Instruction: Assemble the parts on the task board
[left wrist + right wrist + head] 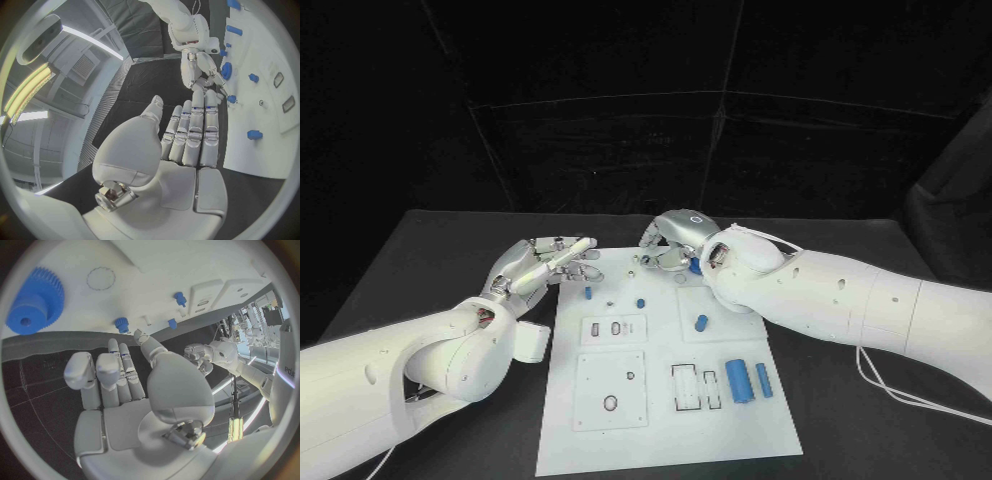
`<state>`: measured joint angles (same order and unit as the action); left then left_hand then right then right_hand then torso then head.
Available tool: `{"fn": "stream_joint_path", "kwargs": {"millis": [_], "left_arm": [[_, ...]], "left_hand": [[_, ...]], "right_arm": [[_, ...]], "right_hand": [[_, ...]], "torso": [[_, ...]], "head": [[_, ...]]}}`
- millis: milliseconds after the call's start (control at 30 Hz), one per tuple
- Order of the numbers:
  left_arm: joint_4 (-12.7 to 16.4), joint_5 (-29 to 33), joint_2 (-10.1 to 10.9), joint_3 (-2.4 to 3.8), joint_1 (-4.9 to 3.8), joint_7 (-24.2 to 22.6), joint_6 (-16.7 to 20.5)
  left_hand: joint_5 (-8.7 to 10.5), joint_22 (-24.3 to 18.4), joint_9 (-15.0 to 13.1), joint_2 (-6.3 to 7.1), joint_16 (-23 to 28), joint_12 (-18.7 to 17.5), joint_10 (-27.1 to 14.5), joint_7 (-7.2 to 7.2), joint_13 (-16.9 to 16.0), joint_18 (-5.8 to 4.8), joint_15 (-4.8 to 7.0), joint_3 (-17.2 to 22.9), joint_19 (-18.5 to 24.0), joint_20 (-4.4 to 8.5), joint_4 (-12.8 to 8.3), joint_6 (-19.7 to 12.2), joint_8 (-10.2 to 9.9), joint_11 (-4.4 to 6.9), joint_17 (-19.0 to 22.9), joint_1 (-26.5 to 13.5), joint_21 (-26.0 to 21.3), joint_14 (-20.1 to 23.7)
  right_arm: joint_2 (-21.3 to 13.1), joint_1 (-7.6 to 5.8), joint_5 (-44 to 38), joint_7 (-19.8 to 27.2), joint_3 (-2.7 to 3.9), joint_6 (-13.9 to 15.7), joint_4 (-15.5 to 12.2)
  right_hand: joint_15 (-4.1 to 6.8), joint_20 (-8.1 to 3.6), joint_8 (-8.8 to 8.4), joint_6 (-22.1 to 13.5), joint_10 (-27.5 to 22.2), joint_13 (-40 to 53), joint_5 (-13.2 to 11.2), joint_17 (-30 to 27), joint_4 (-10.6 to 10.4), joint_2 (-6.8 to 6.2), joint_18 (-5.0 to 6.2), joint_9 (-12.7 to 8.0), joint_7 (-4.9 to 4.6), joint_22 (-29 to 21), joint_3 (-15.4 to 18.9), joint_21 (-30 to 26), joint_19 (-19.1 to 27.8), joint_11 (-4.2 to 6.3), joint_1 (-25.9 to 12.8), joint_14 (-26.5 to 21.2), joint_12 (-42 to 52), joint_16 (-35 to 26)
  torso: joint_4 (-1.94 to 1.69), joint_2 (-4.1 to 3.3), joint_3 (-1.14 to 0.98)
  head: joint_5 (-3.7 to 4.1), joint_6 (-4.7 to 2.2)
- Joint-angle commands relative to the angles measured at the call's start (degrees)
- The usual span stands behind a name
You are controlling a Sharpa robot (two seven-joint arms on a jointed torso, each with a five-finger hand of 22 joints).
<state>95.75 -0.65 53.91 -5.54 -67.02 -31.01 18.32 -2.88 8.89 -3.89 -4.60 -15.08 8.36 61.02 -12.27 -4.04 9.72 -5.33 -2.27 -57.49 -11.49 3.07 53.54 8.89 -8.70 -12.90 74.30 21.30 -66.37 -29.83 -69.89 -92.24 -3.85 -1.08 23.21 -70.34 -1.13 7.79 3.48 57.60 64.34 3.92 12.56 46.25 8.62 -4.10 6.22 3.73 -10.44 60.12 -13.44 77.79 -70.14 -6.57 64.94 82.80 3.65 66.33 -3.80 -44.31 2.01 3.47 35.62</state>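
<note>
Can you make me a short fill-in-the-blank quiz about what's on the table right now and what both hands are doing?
1. The small parts lying on the task board are coloured ____.
2. The left hand holds ____.
3. In the right wrist view, the toothed part near the right hand is a ____.
4. The table under the board is coloured ____.

Missing words: blue; nothing; gear; black

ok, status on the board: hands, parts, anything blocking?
Left hand open at the task board far-left edge, holding nothing. Right hand open near the blue gear, not gripping it. Blue cylinders lie loose. No obstruction seen.
</note>
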Motion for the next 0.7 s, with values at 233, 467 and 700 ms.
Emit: {"fn": "stream_joint_path", "kwargs": {"millis": [233,467,700], "left_arm": [[-0.06,-0.27,-0.05,0.04,-0.09,0.26,-0.99],[-0.19,-0.27,-0.15,0.04,-0.09,0.39,-1.12],[-0.32,-0.27,-0.25,0.04,-0.09,0.52,-1.26]], "left_hand": [[0.07,-0.09,0.09,-0.17,0.20,-0.28,0.31,-0.03,0.10,0.73,-0.12,-0.10,-0.43,-0.11,-0.37,0.44,-0.31,-0.09,-0.10,0.23,-0.33,-0.26],[0.07,-0.09,0.09,-0.17,0.20,-0.28,0.31,-0.03,0.10,0.73,-0.12,-0.10,-0.43,-0.11,-0.37,0.44,-0.31,-0.09,-0.10,0.23,-0.33,-0.26],[0.07,-0.09,0.09,-0.17,0.20,-0.28,0.31,-0.03,0.10,0.73,-0.12,-0.10,-0.43,-0.11,-0.37,0.44,-0.31,-0.09,-0.10,0.23,-0.33,-0.26]], "right_arm": [[1.00,-0.14,-2.04,-3.26,0.04,-6.52,1.15],[2.47,-0.15,-3.00,-4.34,0.03,-8.23,2.80],[3.60,-0.15,-3.24,-4.37,0.03,-9.34,3.79]], "right_hand": [[-0.66,0.22,0.15,-2.53,-1.51,0.22,-0.86,-1.17,-2.16,-0.86,0.12,0.06,-0.45,-1.41,3.98,-0.91,1.23,-0.29,3.36,-0.20,0.94,-0.65],[-0.65,0.25,0.32,-2.10,-1.50,0.28,-1.65,-1.25,-2.42,0.55,0.13,0.17,-0.47,-1.40,3.75,-0.93,1.15,-0.27,6.06,-0.17,1.55,-0.55],[-0.32,-0.02,0.33,-1.16,-0.70,0.06,-5.01,-1.02,-1.91,2.96,0.02,0.16,-0.08,-0.80,0.43,-0.60,0.62,0.11,9.51,-0.04,2.22,-0.21]], "torso": [[-0.09,-0.04,0.09],[-0.14,-0.07,0.14],[-0.13,-0.08,0.13]], "head": [[0.20,-0.01],[0.31,0.03],[0.26,0.08]]}}
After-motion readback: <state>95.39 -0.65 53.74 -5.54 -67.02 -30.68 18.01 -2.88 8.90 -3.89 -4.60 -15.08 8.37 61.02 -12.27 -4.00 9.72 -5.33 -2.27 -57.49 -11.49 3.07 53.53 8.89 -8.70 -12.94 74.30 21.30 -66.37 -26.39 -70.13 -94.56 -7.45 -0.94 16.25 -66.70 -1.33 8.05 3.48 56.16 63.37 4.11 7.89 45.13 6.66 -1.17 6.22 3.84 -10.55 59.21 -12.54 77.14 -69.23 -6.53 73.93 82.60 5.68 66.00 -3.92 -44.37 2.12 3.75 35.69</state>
